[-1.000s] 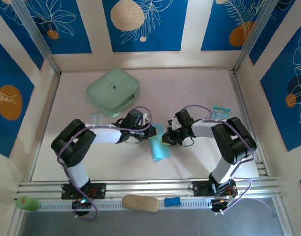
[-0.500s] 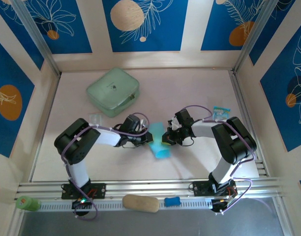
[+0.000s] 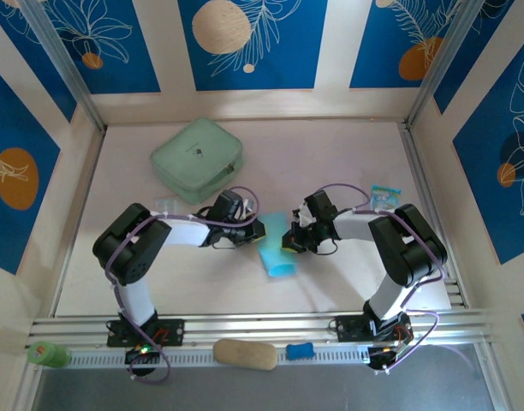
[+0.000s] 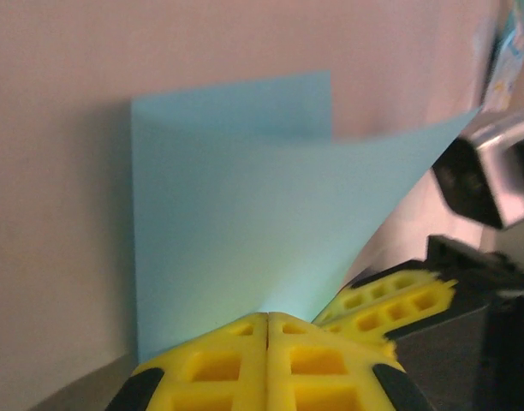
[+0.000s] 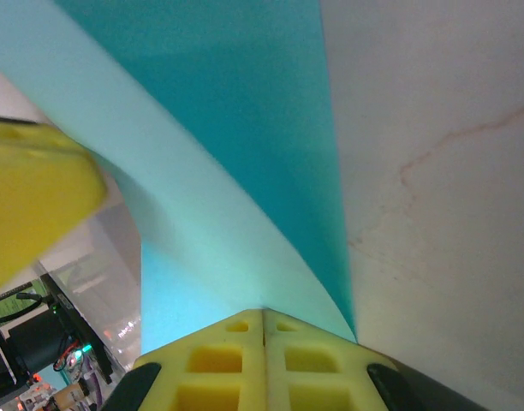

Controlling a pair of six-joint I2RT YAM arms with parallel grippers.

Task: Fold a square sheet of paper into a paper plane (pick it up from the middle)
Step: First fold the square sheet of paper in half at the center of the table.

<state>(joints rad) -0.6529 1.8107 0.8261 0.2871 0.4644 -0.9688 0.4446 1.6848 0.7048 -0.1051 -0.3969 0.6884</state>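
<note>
The square sheet of paper [image 3: 276,249], light cyan-blue, lies mid-table between the two arms, bent over on itself with its near end on the table. My left gripper [image 3: 259,232] is shut on its left edge and my right gripper [image 3: 288,242] is shut on its right edge. In the left wrist view the sheet [image 4: 236,214] rises from my closed left gripper [image 4: 268,317] as a curved flap, with the right gripper's yellow fingers [image 4: 390,300] beside it. In the right wrist view the sheet [image 5: 202,214] curls up from my closed right gripper [image 5: 264,312].
A mint-green rounded case [image 3: 198,159] sits at the back left. A small printed packet [image 3: 384,194] lies behind the right arm and a pale one [image 3: 165,205] by the left arm. A beige pad [image 3: 245,354], a blue piece [image 3: 300,350] and a green object [image 3: 46,354] rest on the front rail.
The left gripper has shifted slightly and the sheet has kept about the same width and tilt. The right gripper has stayed put. Both stay shut.
</note>
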